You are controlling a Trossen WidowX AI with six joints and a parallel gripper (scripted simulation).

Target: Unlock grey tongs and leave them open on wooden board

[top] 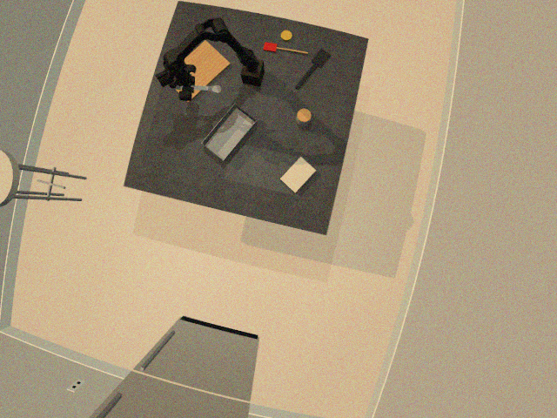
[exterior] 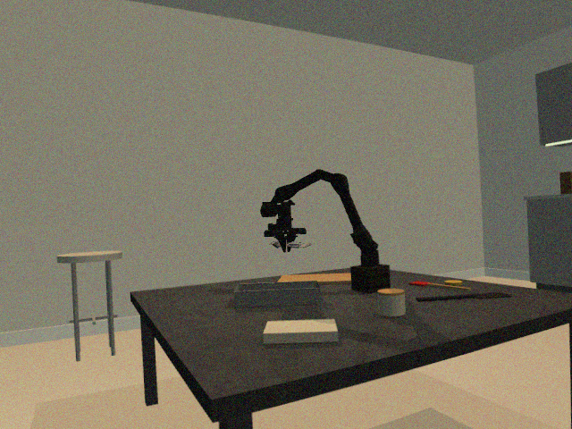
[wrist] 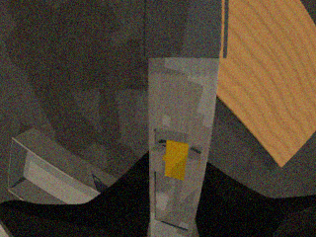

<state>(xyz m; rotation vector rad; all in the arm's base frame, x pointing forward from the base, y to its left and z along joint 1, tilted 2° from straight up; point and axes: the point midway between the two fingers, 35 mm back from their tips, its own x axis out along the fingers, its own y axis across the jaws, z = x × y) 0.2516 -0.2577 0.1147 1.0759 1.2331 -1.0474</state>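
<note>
The gripper is shut on the grey tongs and holds them roughly level, well above the table. The fingers press on both sides of the tongs near a yellow mark. The tongs' arms look close together; the lock's state cannot be told. The wooden board lies on the table, lower down, partly under the arm in the top view. The roasting tin stands apart from the gripper, with nothing across it.
On the dark table are a cream block, a round pot with a wooden-looking lid, a black spatula, a red-headed tool and a yellow disc.
</note>
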